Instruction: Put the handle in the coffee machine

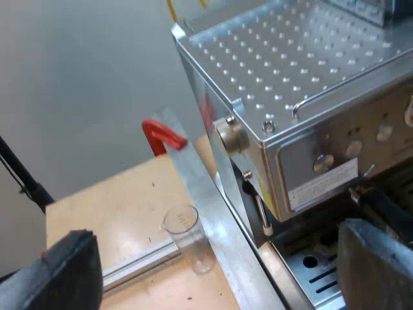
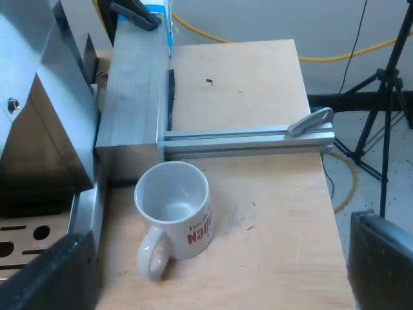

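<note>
The left gripper (image 1: 219, 234) hangs before the espresso machine (image 1: 290, 71), fingers wide apart and empty. A dark handle (image 1: 387, 205) juts from the machine's front just beyond one finger, its end hidden. The right gripper (image 2: 222, 232), likewise spread and empty, faces a white mug (image 2: 174, 200) standing upright on the desk (image 2: 258, 84) just ahead.

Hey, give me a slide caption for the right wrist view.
Open right gripper hovers above an upright white mug on the wooden table beside the espresso machine.

Shiny metal espresso machine (image 1: 290, 64), glossy ceramic mug (image 2: 193, 236)
</note>
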Action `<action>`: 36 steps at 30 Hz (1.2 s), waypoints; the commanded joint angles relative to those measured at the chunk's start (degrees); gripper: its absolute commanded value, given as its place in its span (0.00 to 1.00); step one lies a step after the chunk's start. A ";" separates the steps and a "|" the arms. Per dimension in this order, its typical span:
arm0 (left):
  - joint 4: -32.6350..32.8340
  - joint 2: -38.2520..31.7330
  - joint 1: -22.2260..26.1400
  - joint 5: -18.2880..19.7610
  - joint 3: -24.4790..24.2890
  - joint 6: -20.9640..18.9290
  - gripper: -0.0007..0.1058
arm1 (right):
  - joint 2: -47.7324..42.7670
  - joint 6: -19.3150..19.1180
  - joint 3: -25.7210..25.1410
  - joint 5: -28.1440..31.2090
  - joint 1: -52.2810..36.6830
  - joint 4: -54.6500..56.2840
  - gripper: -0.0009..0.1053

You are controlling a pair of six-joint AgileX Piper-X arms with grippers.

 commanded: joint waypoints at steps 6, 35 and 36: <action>2.75 -11.33 0.00 -0.98 6.39 -0.96 0.72 | -13.99 -0.86 -0.34 0.03 -0.03 3.03 0.76; 2.47 -36.70 0.00 -5.66 22.26 1.24 0.72 | -32.28 -0.62 0.98 -1.92 -0.03 17.18 0.76; 2.14 -36.69 0.00 -5.77 22.76 1.24 0.72 | -32.28 -0.62 1.20 -2.04 -0.03 17.03 0.76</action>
